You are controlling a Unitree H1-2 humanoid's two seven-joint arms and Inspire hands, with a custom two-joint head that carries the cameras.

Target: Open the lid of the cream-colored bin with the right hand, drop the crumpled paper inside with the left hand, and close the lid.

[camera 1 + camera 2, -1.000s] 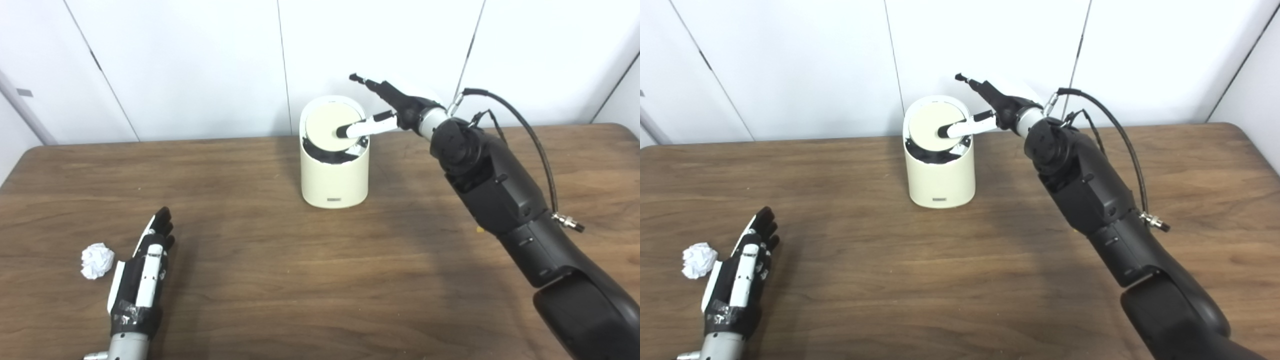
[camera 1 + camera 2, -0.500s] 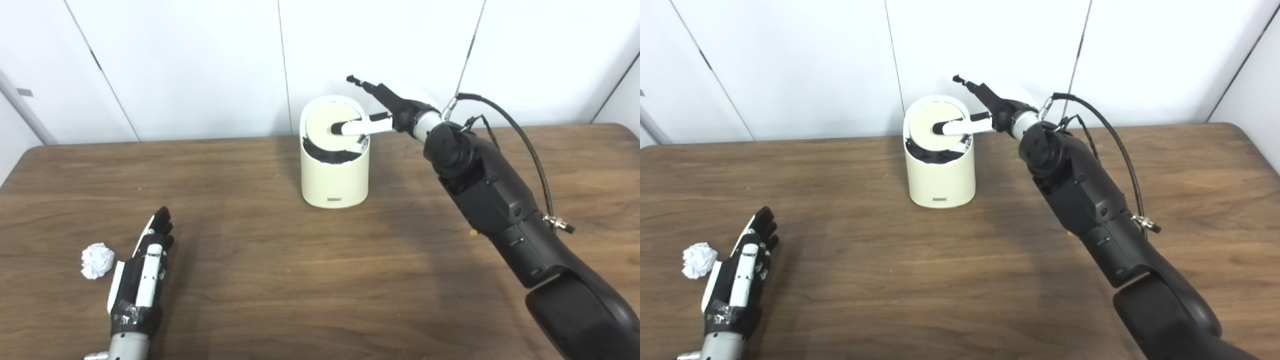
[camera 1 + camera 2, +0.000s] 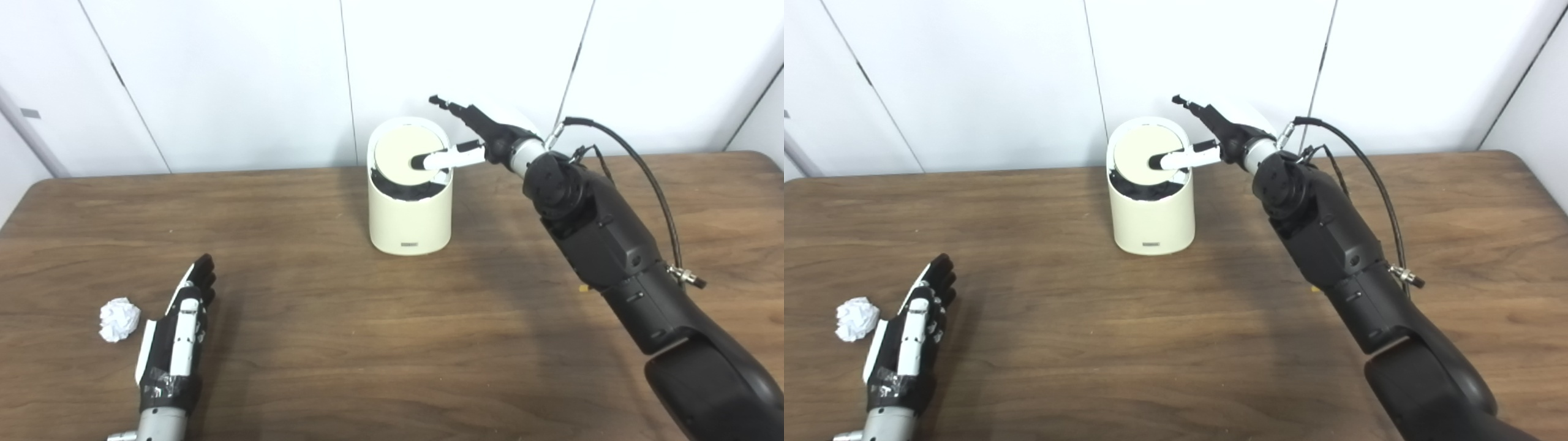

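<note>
Lid [image 3: 407, 155] tilted under the spread right robot hand [image 3: 474, 131]
Crumpled paper [image 3: 119, 318] looks light and crushable; left robot hand [image 3: 177, 331], fingers apart, should pinch its middle.

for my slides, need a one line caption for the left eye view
Right hand presses the tilted lid of the cream-colored bin while the left hand hovers beside the crumpled paper.

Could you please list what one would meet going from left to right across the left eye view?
Crumpled white paper ball → left robot hand, held above the wooden table → cream-colored cylindrical bin with its round lid tilted → right robot hand, one finger resting on the lid.
</note>
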